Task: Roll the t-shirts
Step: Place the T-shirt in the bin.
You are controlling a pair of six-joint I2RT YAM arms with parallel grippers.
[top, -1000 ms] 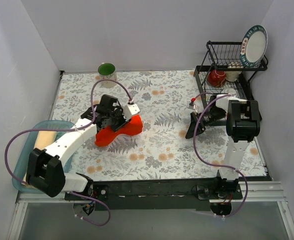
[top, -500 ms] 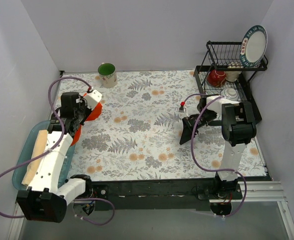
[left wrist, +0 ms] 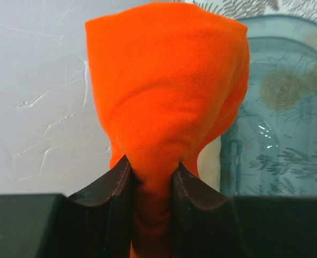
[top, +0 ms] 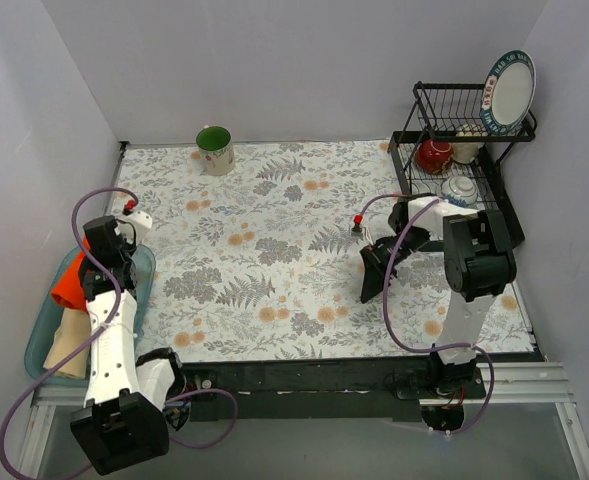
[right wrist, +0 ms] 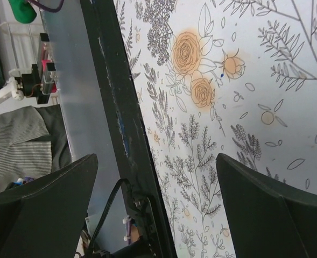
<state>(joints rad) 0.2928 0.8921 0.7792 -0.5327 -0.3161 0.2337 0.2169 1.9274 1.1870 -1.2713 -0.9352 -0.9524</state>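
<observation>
The bright orange-red t-shirt (left wrist: 163,91) is bunched up and hangs from my left gripper (left wrist: 152,172), whose jaws are shut on a fold of it. From above, this orange shirt (top: 67,287) and the left gripper (top: 82,272) are over the far end of the teal bin (top: 36,345) at the table's left edge. The cream t-shirt (top: 69,342) lies in that bin, and a sliver of it (left wrist: 209,166) shows behind the orange cloth. My right gripper (top: 371,283) hovers over the right half of the floral cloth, wide open (right wrist: 157,161) with nothing between its fingers.
A green mug (top: 215,149) stands at the back of the floral tablecloth (top: 274,230). A black dish rack (top: 444,110) at the back right holds a plate (top: 510,90), a red bowl (top: 434,156) and cups. The black front rail (right wrist: 120,107) runs below the right gripper.
My left arm has swung left with the orange t-shirt, from the middle of the cloth to above the teal bin. The right gripper has drifted a little left and nearer, still open.
</observation>
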